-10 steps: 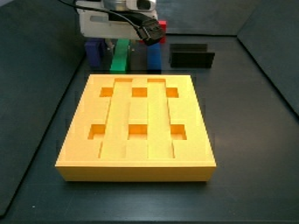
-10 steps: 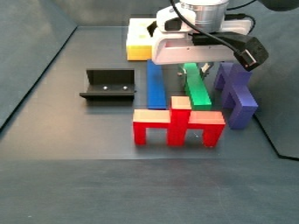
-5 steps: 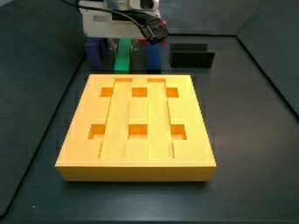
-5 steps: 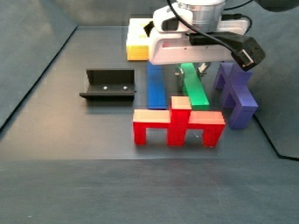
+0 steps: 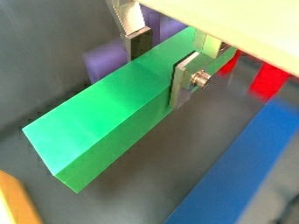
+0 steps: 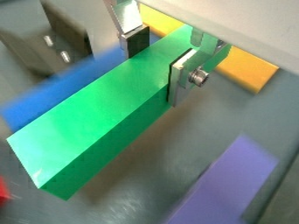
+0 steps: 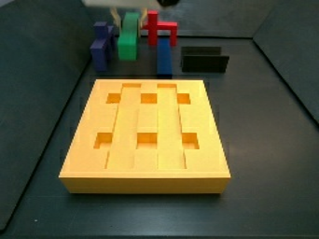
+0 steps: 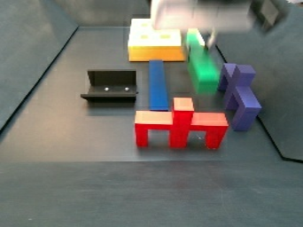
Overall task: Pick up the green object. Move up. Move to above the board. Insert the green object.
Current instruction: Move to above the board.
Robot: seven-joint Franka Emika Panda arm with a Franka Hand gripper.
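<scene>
You see the gripper (image 5: 163, 54) with fingers (image 6: 186, 73) clamped across the middle of the green bar (image 6: 103, 115), raised off the surface beside the purple block (image 8: 240, 95); its long axis is about level.

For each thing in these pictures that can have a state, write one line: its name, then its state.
gripper: shut on the green object, at the far end of the floor, blurred in both side views.
green object: gripped across its width, lifted off the floor.
board: flat on the floor, all six holes empty.
blue bar: lying flat.
purple stepped block: resting on the floor.
red piece: standing.
fixture: standing, nothing in it.
</scene>
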